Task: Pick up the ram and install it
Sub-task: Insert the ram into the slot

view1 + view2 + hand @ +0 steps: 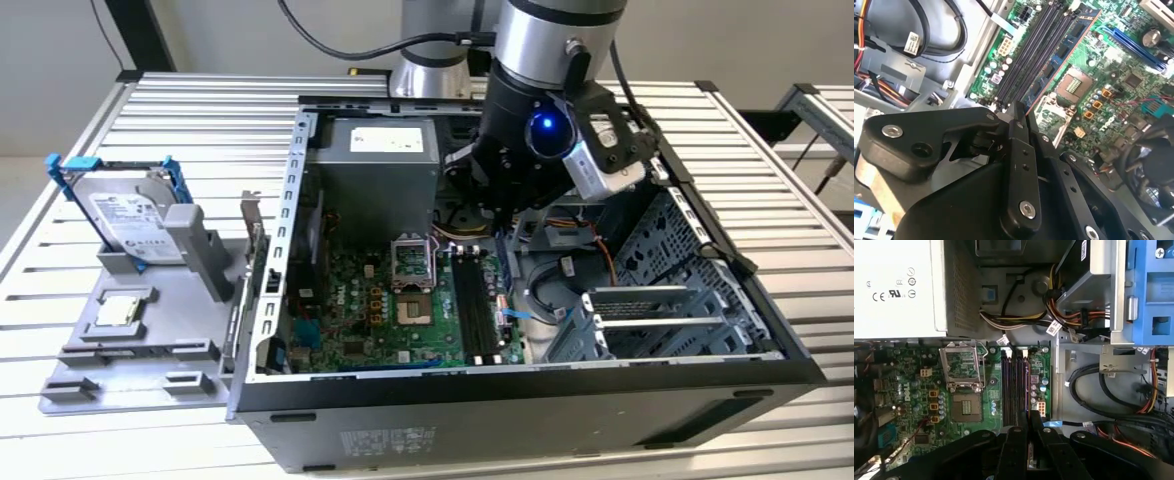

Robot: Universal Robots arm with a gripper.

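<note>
The ram (1064, 47) shows in the second wrist view as a thin blue stick with a reddish edge and dark chips along its face. Its long axis runs parallel to the black memory slots (1036, 42), on their side that faces the CPU socket (1071, 85). One end sits between the black fingers (1015, 150) and the other points away from them, towards the far ends of the slots. Whether it is seated in a slot or held just above them cannot be told. No writing on the stick can be made out.

The gripper (1021, 111) is clamped on the near end of the ram, its jaws drawn close together. In the first wrist view the gripper (1028, 415) hangs over the end of the slots (1014, 385) that lies away from the power supply (894, 285).

That grey power supply box carries a white label with printed marks. Small white tags hang on the cable bundle (1054, 320) beside the slots, and a blue drive-bay latch (1154, 290) sits beyond it.

In the exterior view the arm (547, 60) reaches down into the open computer case (534, 420). Well apart, to the exterior view's left of the case, a labelled hard drive (127, 215) stands in a blue bracket.
</note>
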